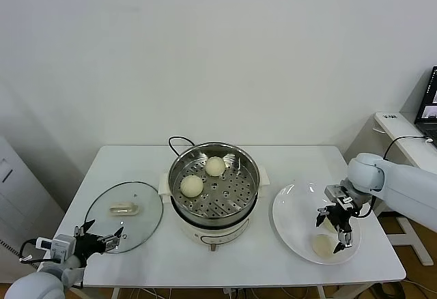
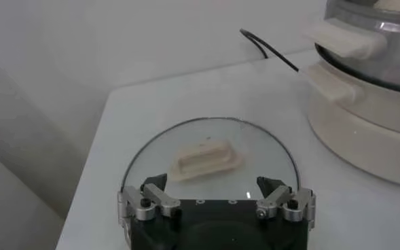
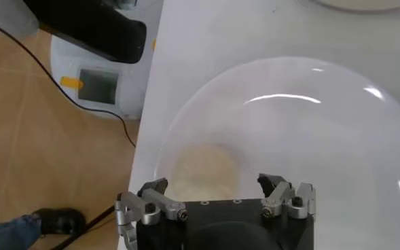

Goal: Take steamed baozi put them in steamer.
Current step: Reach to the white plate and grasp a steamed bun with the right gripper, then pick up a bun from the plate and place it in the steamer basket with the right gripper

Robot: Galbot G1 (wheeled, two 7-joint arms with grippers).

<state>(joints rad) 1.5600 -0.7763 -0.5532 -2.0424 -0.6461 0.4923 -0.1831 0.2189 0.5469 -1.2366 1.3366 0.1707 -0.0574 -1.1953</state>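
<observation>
Baozi, round cream-white dough buns: two sit in the shiny steel steamer, and at least one lies on the white plate. The right gripper hovers there, jaws apart. A hard squeeze could squash the soft bun. The left gripper waits open by the glass lid.

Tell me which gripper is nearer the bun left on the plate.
Right. The right gripper hangs open just above the bun on the plate. The left gripper sits by the glass lid, beyond the steamer.
</observation>
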